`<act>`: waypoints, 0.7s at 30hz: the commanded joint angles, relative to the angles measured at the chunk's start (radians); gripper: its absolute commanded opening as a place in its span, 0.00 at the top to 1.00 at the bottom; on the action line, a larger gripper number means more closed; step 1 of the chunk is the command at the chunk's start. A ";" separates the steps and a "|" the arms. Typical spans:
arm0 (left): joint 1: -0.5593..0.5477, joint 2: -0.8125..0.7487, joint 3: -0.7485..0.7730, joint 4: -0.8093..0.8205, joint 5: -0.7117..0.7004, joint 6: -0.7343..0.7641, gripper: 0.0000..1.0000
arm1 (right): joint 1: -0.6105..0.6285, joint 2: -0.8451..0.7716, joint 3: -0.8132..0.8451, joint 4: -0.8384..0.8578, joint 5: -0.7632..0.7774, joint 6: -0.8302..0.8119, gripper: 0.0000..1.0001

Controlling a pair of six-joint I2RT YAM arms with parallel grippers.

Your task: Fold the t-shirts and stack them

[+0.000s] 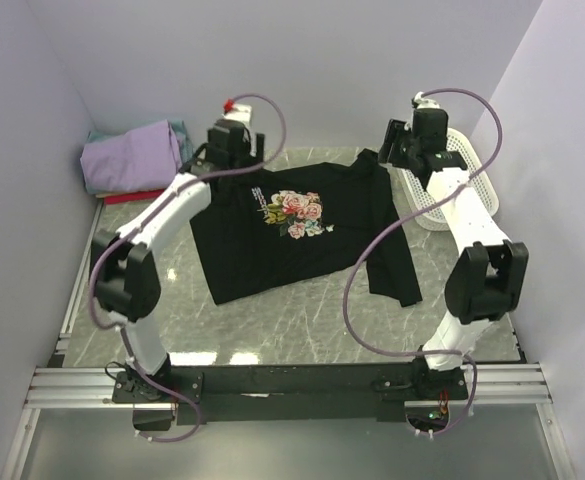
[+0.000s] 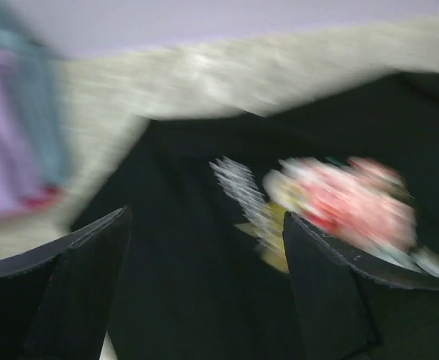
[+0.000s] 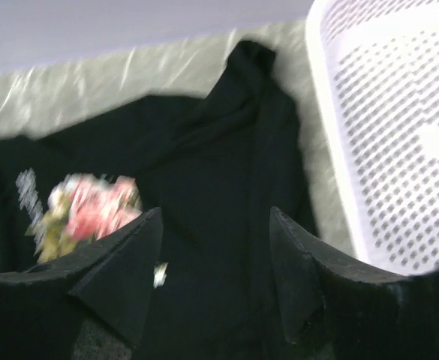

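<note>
Both spread empty: my left gripper [image 2: 205, 219] and right gripper [image 3: 215, 217] hover above the black t-shirt [image 1: 272, 255], flat mid-frame for folding.

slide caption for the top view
Left gripper and right gripper, both open, above the far edge of a spread black t-shirt, folded shirts far left.

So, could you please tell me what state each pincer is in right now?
Left pincer: open, holding nothing, over the black shirt.
Right pincer: open, holding nothing.
</note>
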 commanded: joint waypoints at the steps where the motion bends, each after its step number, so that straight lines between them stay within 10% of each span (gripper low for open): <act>1: -0.071 -0.103 -0.211 -0.072 0.189 -0.180 0.14 | 0.012 -0.064 -0.109 -0.165 -0.165 -0.023 0.31; 13: -0.231 -0.410 -0.727 -0.046 0.223 -0.343 0.14 | 0.082 -0.414 -0.634 -0.067 0.009 0.109 0.25; 21: -0.288 -0.456 -0.829 -0.053 0.157 -0.381 0.13 | 0.082 -0.354 -0.671 -0.134 0.019 0.089 0.25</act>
